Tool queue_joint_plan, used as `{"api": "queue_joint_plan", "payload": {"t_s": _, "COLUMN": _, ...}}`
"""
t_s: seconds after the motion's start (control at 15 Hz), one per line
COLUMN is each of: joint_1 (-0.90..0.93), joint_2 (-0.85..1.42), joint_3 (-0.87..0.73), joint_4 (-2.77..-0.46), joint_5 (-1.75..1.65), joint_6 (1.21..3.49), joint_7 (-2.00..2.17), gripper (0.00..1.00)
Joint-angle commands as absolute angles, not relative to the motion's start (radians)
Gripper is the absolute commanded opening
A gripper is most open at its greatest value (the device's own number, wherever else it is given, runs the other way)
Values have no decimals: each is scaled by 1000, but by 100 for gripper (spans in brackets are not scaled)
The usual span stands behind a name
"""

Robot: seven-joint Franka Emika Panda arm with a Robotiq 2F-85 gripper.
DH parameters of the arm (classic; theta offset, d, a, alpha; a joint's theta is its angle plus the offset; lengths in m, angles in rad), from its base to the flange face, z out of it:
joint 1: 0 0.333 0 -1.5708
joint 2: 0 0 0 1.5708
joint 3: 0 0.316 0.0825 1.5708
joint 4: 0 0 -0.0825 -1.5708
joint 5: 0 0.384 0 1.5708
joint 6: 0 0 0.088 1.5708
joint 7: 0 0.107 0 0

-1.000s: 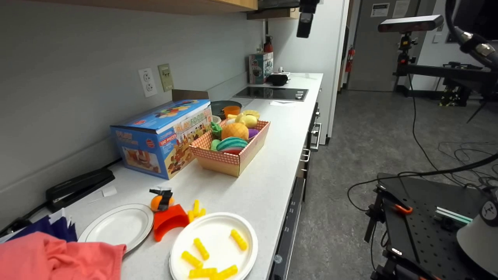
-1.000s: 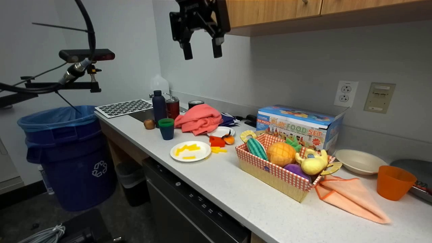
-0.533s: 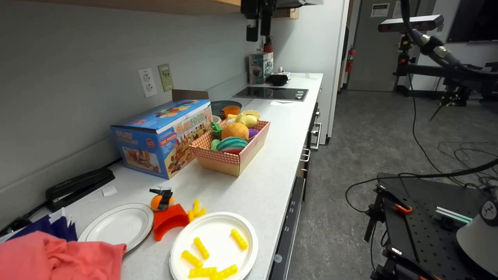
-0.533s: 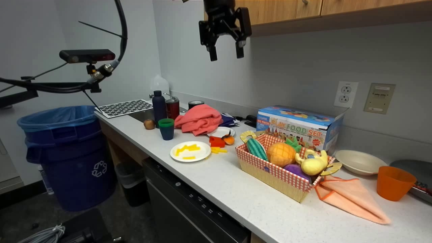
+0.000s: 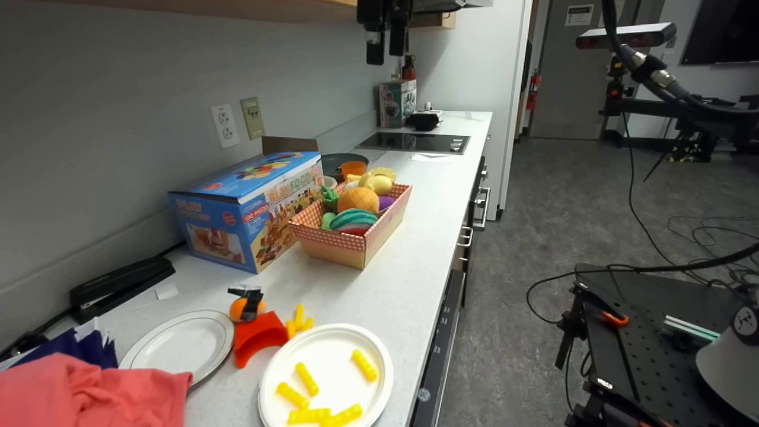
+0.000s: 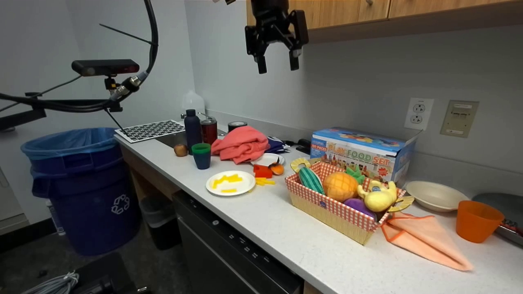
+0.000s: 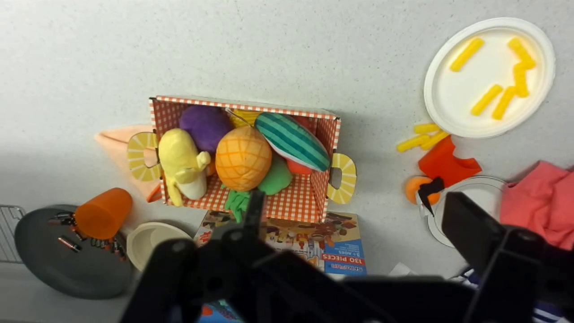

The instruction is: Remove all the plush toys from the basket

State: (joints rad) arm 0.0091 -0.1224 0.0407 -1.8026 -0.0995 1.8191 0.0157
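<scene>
Nearest in the wrist view is the pincer [image 7: 355,199] – spread wide, gripping nothing. Then the blue box [image 7: 323,237], at five o'clock from the basket [image 7: 296,202]. Plush toys [image 7: 276,178] lie heaped inside that basket – banana [image 7: 179,154] at nine o'clock from the orange ball [image 7: 243,158], purple toy [image 7: 205,128] at ten, watermelon [image 7: 293,143] at two. Farther off on the bench [image 7: 358,58]: a white plate [image 7: 489,69], two o'clock.

We see a black tool [image 6: 278,66] with angular, jointed sides and two blocky fingers [image 6: 262,65], a pale grey patch [image 6: 297,53] showing on one side. Its wrist [image 6: 269,8] is dark and rounded. We also make out a smooth white housing [image 5: 732,370] with a round dark badge [image 5: 745,321], marked in white, and a thick black cable [image 6: 153,26] with silvery connectors [image 6: 132,83].
</scene>
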Motion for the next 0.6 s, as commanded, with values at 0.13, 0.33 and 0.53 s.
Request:
{"api": "queue_joint_plan", "payload": {"t_s": 0.13, "joint_1": 2, "joint_2": -113, "joint_3": 19, "joint_4": -1881, "joint_5": -98, "joint_6": 1930, "joint_7": -2, "gripper": 100}}
{"api": "queue_joint_plan", "payload": {"t_s": 0.33, "joint_1": -13, "joint_2": -79, "joint_3": -5, "joint_4": -1976, "joint_5": -109, "joint_6": 2054, "joint_7": 10, "gripper": 100}}
{"api": "queue_joint_plan", "payload": {"t_s": 0.53, "joint_1": -26, "joint_2": -23, "joint_3": -27, "joint_4": -2028, "joint_5": -110, "joint_6": 2126, "joint_7": 21, "gripper": 100}}
